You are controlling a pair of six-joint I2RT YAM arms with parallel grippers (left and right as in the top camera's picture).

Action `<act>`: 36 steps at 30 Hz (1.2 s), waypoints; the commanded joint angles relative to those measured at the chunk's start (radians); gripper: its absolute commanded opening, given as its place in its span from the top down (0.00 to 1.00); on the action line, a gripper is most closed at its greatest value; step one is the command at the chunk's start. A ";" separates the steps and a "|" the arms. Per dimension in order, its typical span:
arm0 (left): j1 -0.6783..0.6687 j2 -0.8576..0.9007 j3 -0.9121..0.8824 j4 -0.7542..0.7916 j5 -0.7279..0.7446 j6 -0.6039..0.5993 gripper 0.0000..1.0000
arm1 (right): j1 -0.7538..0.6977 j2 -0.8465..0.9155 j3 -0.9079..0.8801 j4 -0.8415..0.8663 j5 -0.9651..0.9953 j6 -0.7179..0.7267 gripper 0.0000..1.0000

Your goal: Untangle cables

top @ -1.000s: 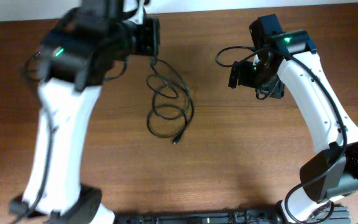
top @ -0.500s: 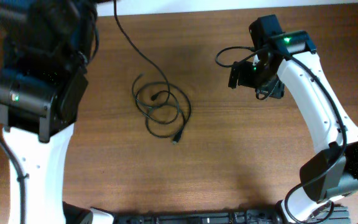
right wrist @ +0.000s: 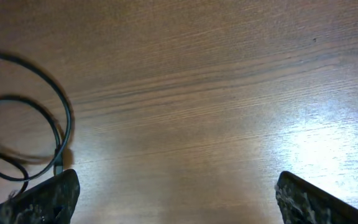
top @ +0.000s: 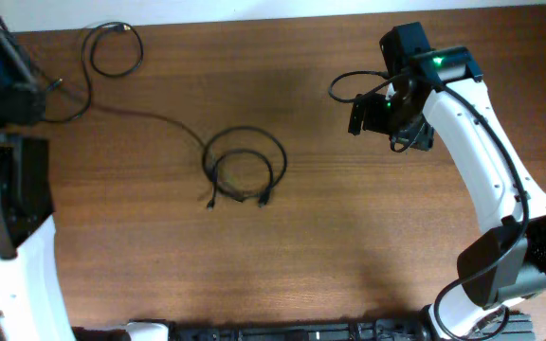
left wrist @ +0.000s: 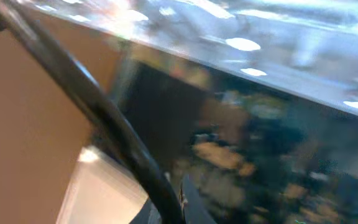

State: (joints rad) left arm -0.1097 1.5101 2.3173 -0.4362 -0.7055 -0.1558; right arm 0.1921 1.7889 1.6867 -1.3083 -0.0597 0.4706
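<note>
Cables (top: 244,152): thin black cords. Two overlapping rings lie flat at mid-table, with two small plug ends at their near side. One strand trails from the rings towards the far left corner, where it rises past a smaller loop to the left gripper.
Table (top: 330,237): brown wood grain.
Right gripper (right wrist: 179,202): jaws spread wide and empty, above bare wood to the right of the rings.
Left gripper: wrist view blurred, but the jaws are closed.
Left arm (top: 8,189): at the table's left edge.

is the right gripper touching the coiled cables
Apart. The overhead view shows bare table between the right gripper and the coiled cables.
</note>
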 commanded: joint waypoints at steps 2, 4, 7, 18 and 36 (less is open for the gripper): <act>0.006 0.085 0.007 -0.082 -0.408 0.013 1.00 | -0.003 0.003 0.000 -0.001 0.016 0.005 0.02; 0.006 0.109 0.007 -0.188 -0.408 0.012 1.00 | -0.003 0.003 0.000 -0.001 0.016 0.005 0.02; 0.026 0.154 0.007 -0.367 -0.421 -0.005 1.00 | -0.003 0.003 0.000 -0.001 0.016 0.005 0.02; 0.468 0.406 0.007 -0.876 0.013 -0.400 1.00 | -0.003 0.003 0.000 -0.001 0.016 0.005 0.02; 0.676 0.782 0.006 -1.095 0.093 -0.566 0.94 | -0.003 0.003 0.000 -0.001 0.016 0.005 0.02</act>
State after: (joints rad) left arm 0.5179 2.2776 2.3226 -1.5375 -0.6083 -0.6899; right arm 0.1921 1.7889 1.6867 -1.3087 -0.0597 0.4713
